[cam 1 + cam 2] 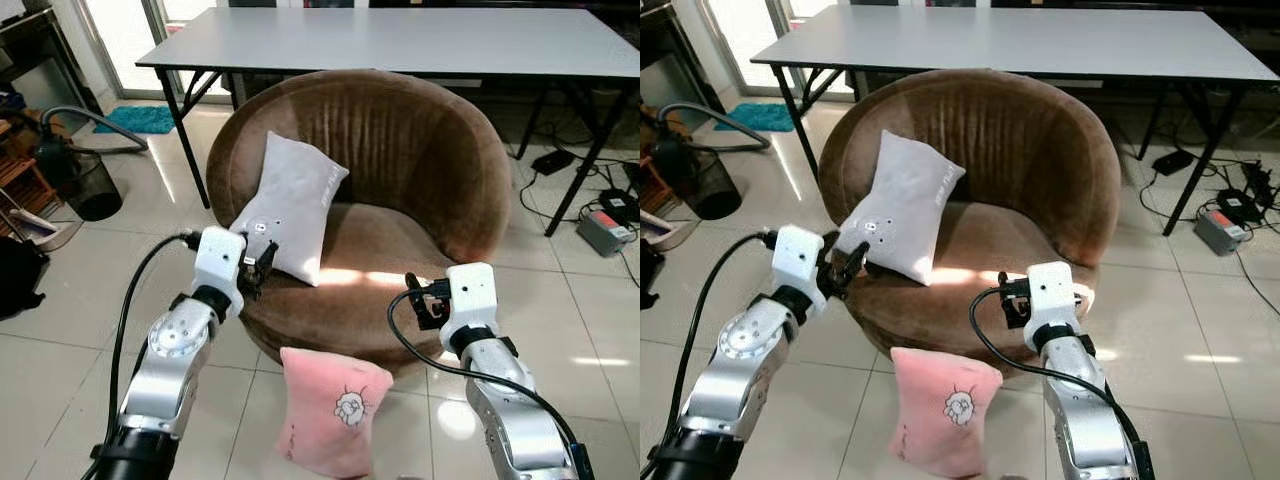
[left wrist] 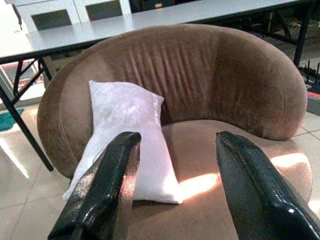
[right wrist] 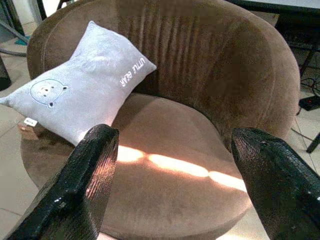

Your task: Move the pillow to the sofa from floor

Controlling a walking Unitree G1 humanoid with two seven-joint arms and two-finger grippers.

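Note:
A pink pillow (image 1: 333, 410) with a small cartoon print stands on the tiled floor, leaning against the front of the round brown sofa chair (image 1: 420, 150). A pale grey pillow (image 1: 290, 205) leans on the seat's left side, against the armrest. My left gripper (image 1: 258, 270) hovers open at the seat's front left edge, close to the grey pillow's lower corner (image 2: 150, 185). At the seat's front right edge my right gripper (image 1: 420, 300) is open too, above and to the right of the pink pillow. Both wrist views look across the seat between spread fingers (image 3: 80, 185).
A grey table (image 1: 400, 40) on black legs stands right behind the sofa chair. A black bin with a vacuum hose (image 1: 85, 180) sits at the left. Cables and a power brick (image 1: 600, 230) lie on the floor at the right.

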